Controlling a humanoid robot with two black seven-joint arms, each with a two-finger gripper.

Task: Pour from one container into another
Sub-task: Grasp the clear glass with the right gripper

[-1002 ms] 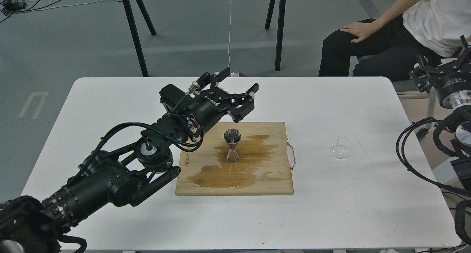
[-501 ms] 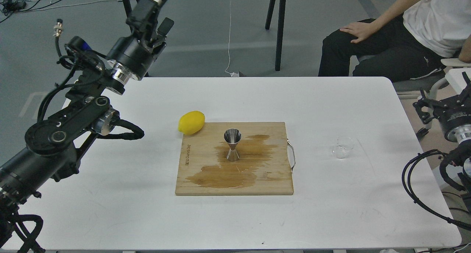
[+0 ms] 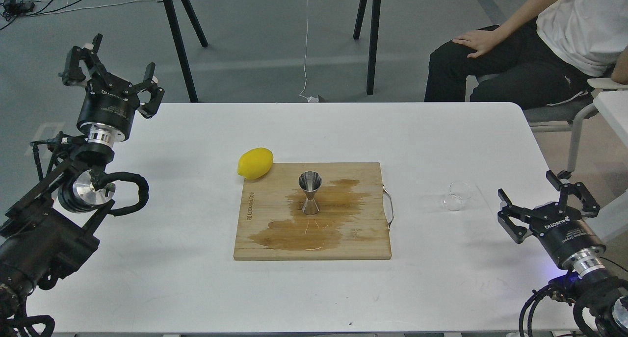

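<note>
A small clear glass cup [image 3: 457,195] lies on the white table, right of the wooden board [image 3: 343,248]. A shiny steel jigger [image 3: 310,192] stands upright on the board amid a brown wet stain. My left gripper [image 3: 109,64] is raised over the table's far left corner, fingers spread open, holding nothing. My right gripper [image 3: 544,195] is low at the table's right edge, open and empty, a short way right of the glass cup.
A yellow lemon [image 3: 255,163] rests at the board's far left corner. A metal handle [image 3: 389,207] sticks out from the board's right side. A seated person [image 3: 530,38] is beyond the table's far right corner. Black table legs [image 3: 179,42] stand behind.
My left arm has swung away from above the board to the far left, uncovering the lemon. My right gripper has come down and in toward the glass cup.
</note>
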